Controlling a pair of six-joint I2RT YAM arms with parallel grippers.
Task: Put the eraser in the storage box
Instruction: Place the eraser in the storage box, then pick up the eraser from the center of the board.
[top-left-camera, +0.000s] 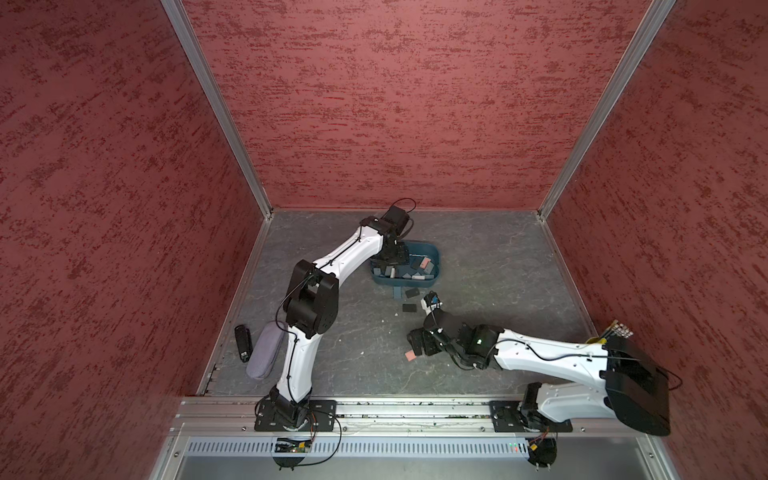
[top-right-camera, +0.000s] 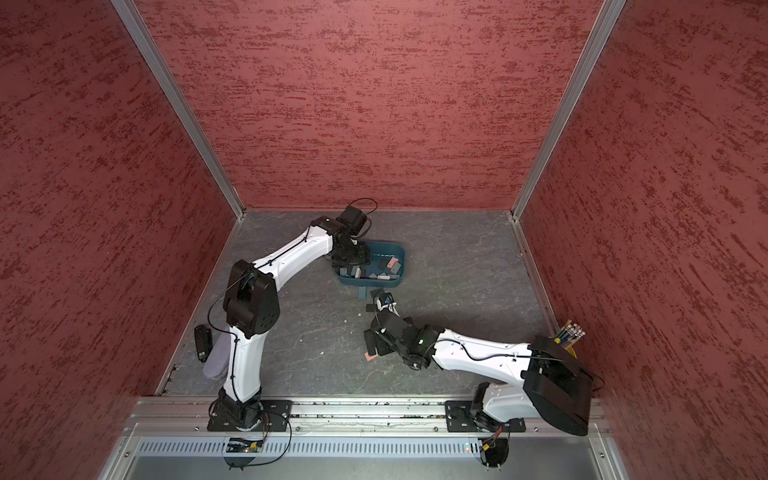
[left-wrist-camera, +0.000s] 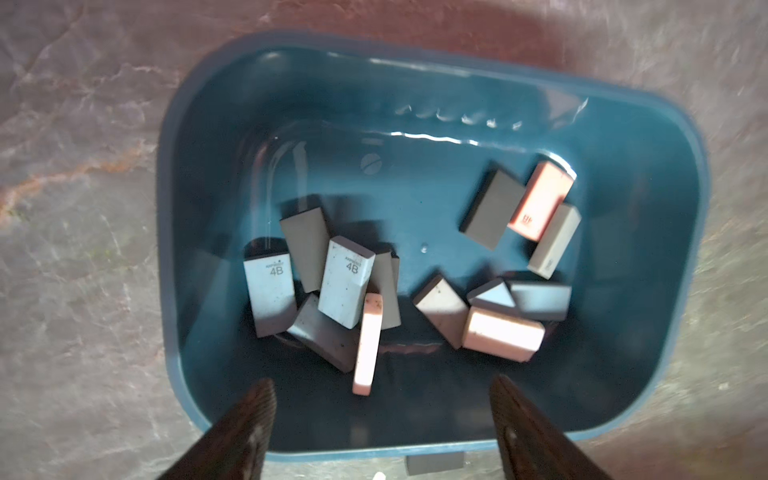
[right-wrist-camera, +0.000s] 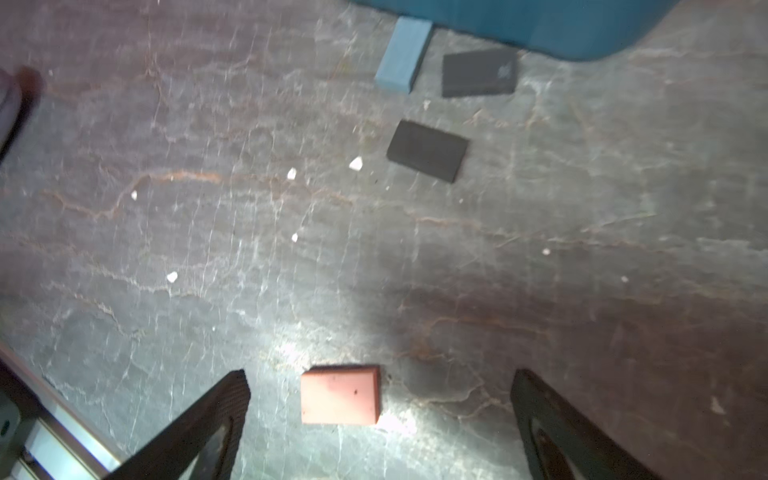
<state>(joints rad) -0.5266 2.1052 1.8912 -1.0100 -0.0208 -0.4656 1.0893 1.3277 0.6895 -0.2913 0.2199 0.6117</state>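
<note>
1. Straddles the pink eraser (right-wrist-camera: 340, 395), flat on the worktop (right-wrist-camera: 582, 249), with the right claw (right-wrist-camera: 379, 374) spread wide and empty; seemingly the pick-up step, calling next for lowering and closing.
2. Leaves two dark erasers (right-wrist-camera: 427, 150) and a blue eraser (right-wrist-camera: 403, 54) loose farther out, the blue one just beside the storage box (right-wrist-camera: 561, 29).
3. Hangs the left claw (left-wrist-camera: 383, 380), wide and empty, over that box; reads "4B" on two pale erasers (left-wrist-camera: 347, 282) inside.

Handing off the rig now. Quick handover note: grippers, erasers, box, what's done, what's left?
Left gripper: open, empty, over the storage box.
Right gripper: open, jaws either side of a pink eraser on the table, not gripping.
Done: a pile of erasers lies in the box.
Left: the pink eraser, a blue eraser beside the box, two dark erasers nearby.
</note>
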